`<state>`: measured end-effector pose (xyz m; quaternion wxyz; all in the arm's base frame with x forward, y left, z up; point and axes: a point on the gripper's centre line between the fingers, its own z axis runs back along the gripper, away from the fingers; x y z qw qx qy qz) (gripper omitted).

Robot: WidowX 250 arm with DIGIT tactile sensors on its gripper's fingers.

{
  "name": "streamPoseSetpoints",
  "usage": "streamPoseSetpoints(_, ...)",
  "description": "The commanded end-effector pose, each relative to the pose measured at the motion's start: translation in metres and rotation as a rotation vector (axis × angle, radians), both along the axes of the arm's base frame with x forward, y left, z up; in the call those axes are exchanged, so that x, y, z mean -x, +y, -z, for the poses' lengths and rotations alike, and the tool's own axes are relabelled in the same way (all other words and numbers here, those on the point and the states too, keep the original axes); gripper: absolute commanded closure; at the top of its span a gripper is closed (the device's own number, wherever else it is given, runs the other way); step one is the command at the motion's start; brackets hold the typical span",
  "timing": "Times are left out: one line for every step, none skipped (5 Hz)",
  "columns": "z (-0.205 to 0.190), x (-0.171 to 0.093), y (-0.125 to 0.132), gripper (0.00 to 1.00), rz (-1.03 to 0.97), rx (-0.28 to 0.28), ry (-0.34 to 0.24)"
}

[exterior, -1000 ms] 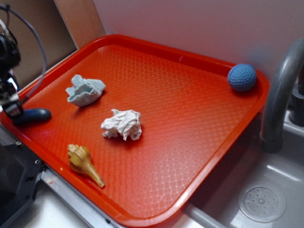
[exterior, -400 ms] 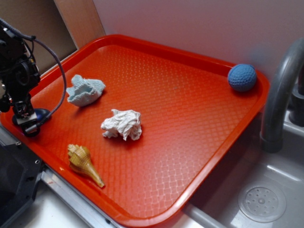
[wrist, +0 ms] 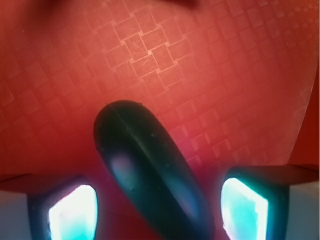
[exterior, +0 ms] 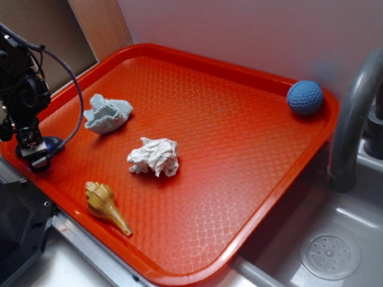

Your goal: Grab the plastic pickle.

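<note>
**Dark pickle between the spread fingers at the tray's left edge**

Red textured plastic fills the exterior view: a tray [exterior: 239,131] beside a grey sink [exterior: 335,251] and a curved grey faucet [exterior: 353,113]. On the tray lie a pale blue crumpled cloth [exterior: 108,113], a white crumpled paper wad [exterior: 154,156], a ridged tan seashell [exterior: 106,206] and, in the far right corner, a blue knitted ball [exterior: 304,97]. The black tool [exterior: 36,156] stands low over the tray's left edge, and only a dark tip of the plastic pickle [exterior: 55,143] shows just beside it.

From the wrist view, the plastic pickle [wrist: 150,175] lies on the tray surface [wrist: 165,55], slanting from upper left to lower right. The tool [wrist: 155,212] is spread apart, one glowing pad [wrist: 72,212] on each side of the pickle. The right pad sits close to the pickle and the left pad stands clear of it; neither clamps it.
</note>
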<state>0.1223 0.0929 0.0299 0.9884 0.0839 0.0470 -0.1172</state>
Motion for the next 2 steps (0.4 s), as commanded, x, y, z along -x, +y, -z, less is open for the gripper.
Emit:
streamPoseSetpoints(0.009, -0.010, 0.008, 0.00, 0.057, 0.031, -0.016)
streamPoseSetpoints(0.023, -0.008, 0.008, 1.00, 0.057, 0.030, -0.003)
